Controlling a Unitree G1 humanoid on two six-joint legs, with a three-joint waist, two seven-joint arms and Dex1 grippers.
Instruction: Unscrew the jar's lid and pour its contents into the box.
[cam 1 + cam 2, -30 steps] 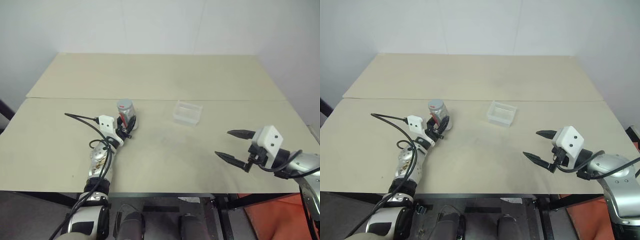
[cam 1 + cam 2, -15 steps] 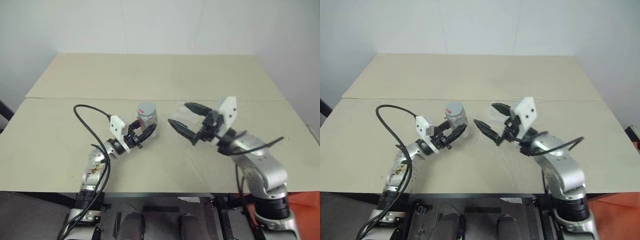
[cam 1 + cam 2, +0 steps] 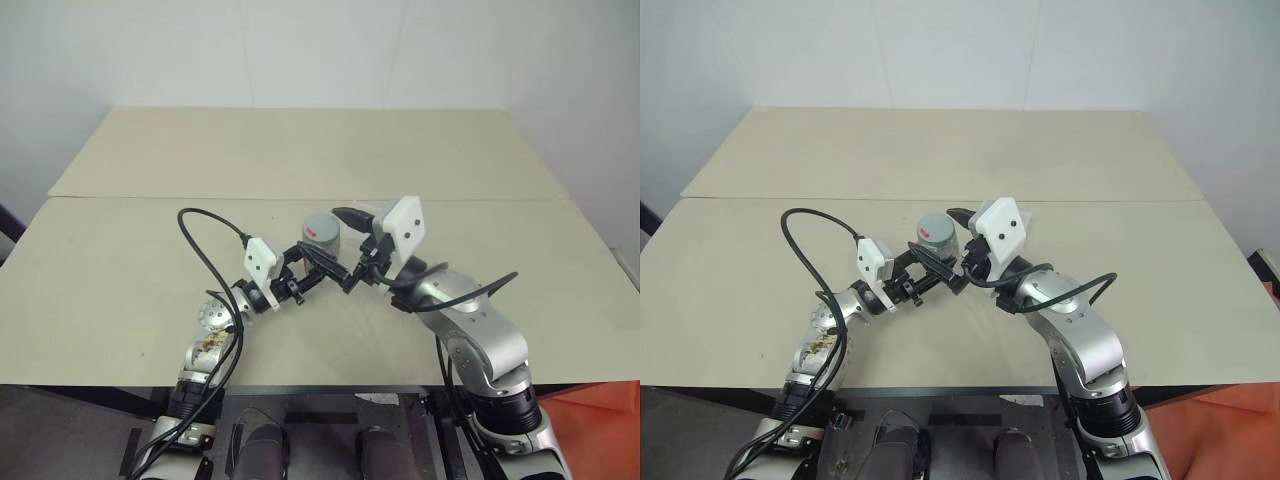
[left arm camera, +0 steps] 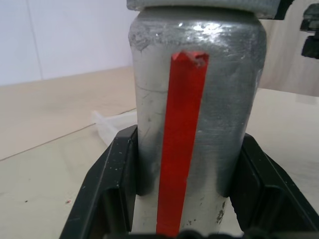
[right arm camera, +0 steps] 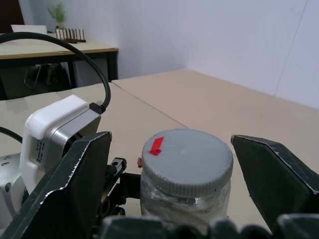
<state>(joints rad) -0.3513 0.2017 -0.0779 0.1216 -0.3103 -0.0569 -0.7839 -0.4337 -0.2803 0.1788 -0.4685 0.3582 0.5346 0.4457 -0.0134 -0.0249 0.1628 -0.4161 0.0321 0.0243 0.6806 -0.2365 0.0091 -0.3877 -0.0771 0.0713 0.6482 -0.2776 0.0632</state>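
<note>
Straddling the lid (image 5: 187,160), right claw (image 5: 182,174) agape.

Above the table (image 3: 130,250), the jar (image 3: 322,232) is hemmed in: left gripper (image 3: 318,266) clamped at 7 o'clock, right gripper (image 3: 345,245) spread around the lid (image 5: 187,160) from 3 o'clock; open tabletop lies toward 12 and 9 o'clock.

The jar (image 4: 197,119) looks scuffed and see-through; its lid (image 5: 187,162) matt grey plastic.
</note>
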